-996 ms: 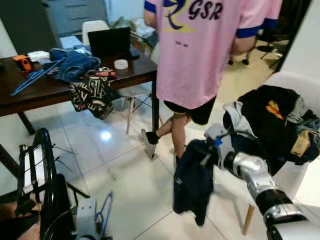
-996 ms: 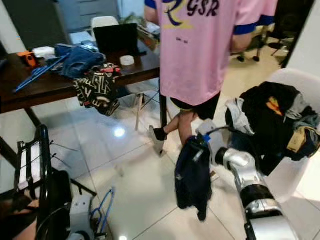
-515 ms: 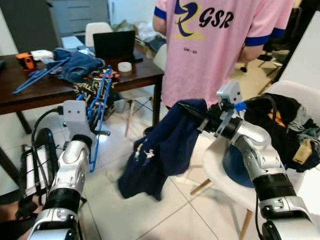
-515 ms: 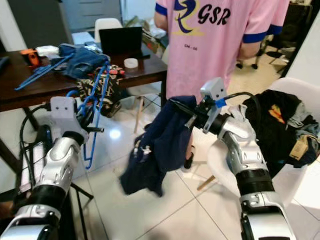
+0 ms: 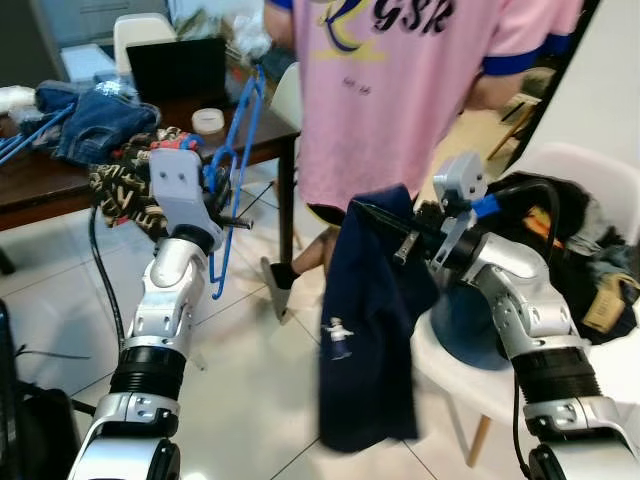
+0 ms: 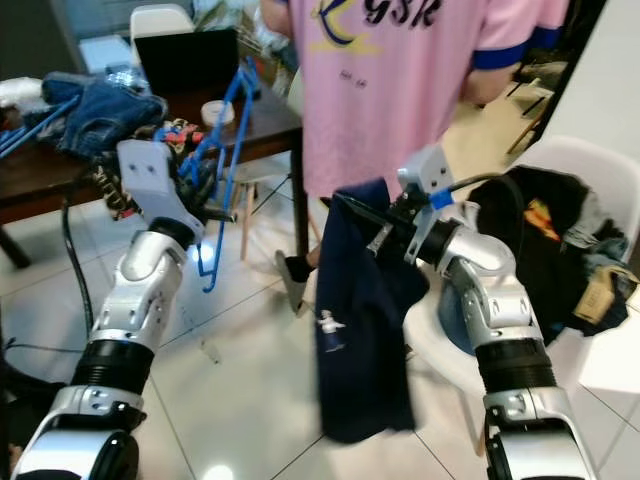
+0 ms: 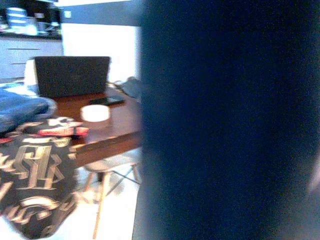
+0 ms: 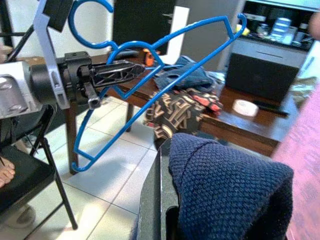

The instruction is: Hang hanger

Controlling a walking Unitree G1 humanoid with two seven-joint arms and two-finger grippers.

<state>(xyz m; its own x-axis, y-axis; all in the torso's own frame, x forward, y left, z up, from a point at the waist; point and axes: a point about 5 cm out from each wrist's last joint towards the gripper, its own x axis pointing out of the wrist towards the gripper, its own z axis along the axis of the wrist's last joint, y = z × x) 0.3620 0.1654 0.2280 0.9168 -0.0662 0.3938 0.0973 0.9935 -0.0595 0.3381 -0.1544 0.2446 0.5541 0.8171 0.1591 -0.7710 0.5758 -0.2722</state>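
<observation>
- Since half a second ago: navy knit garment (image 5: 370, 320) has swung down to hang vertical; blue wire hanger (image 5: 232, 170) is raised higher.
- Left gripper (image 5: 232, 215) is clamped on the hanger, holding it up beside the garment, probably for threading.
- Right gripper (image 5: 385, 222) pinches the garment's top edge so it drapes free.
- Person's pink T-shirt (image 5: 400, 90) reads "GSR".

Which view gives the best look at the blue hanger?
The right wrist view: the blue hanger shows whole, hook to bar, clamped in the left gripper. Both eye views show it edge-on beside the dark table. The left wrist view faces the navy garment.
</observation>
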